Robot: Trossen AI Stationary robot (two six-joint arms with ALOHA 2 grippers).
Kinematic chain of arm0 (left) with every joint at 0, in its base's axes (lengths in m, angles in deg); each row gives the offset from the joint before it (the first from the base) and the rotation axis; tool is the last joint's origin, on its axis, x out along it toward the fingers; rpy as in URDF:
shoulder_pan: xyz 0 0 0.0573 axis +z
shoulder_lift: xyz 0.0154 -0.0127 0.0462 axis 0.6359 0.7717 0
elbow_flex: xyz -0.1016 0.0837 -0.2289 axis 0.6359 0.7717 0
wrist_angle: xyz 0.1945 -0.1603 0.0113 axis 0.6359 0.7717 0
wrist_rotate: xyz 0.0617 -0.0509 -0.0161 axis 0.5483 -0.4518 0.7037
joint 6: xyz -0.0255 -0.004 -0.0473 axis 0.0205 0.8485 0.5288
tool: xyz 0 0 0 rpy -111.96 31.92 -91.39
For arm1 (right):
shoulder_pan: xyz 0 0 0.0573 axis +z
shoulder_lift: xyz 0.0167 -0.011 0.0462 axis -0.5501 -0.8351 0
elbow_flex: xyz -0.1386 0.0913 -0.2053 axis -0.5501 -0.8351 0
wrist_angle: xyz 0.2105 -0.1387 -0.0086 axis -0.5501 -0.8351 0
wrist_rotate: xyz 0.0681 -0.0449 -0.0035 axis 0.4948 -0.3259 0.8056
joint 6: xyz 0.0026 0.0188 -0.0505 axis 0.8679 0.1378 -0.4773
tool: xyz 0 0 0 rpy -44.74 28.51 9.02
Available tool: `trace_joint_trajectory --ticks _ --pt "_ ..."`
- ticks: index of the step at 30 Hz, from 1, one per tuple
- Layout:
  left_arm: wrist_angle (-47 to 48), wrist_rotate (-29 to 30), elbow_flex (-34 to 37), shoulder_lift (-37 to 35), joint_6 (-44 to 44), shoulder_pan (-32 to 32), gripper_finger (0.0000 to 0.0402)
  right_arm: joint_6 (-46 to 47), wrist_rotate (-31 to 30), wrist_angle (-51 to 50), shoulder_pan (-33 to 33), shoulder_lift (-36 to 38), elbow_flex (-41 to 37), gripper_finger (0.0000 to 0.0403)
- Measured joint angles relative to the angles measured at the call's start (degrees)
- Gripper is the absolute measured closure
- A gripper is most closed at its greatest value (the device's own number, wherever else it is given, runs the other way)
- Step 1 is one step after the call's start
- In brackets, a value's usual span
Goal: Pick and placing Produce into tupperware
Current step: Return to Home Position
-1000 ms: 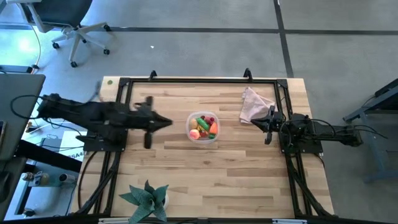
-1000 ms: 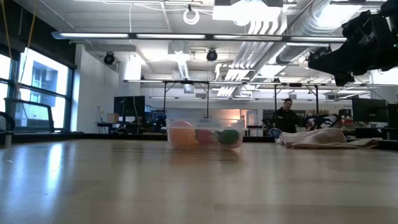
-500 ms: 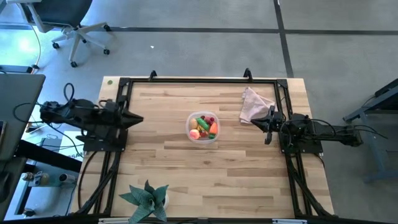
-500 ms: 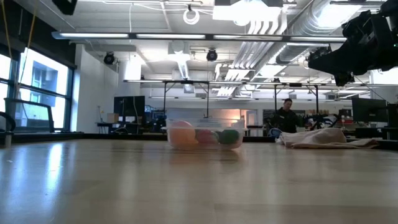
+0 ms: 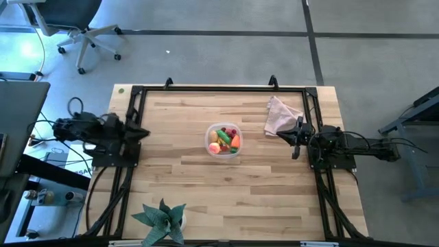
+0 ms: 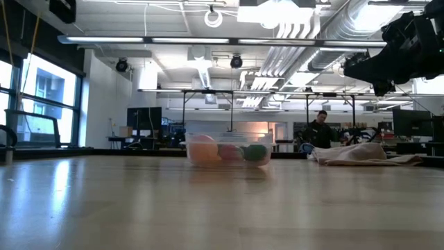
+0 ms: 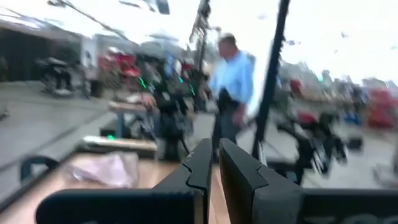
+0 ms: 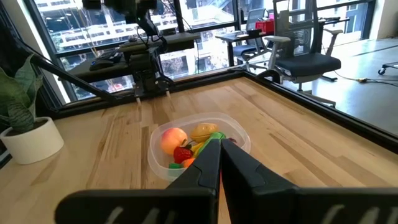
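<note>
The clear tupperware [image 5: 210,147] sits upright mid-table [image 5: 274,192], holding the produce [image 5: 225,139]: orange, red, green and yellow pieces.

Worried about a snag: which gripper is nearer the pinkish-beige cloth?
Right. The right gripper is close beside the pinkish-beige cloth; the left gripper is far off, on the other side of the tupperware.

Bright, even light from above, ceiling lights [image 6: 274,12] glaring in low view, soft sheen on table [image 6: 208,208], faint shadows
</note>
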Motion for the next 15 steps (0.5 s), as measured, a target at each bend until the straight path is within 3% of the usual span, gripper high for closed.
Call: trace_joint_trajectory --ticks 4,15 --pt "-8.0 -5.4 4.0 0.7 -2.0 0.0 0.0380 0.0 0.0 0.0 0.0 -0.1 0.0 0.0400" --pt "-14.6 -4.1 14.1 1.7 -0.2 0.0 0.0380 0.0 0.1 0.0 0.0 -0.1 0.0 0.0400"
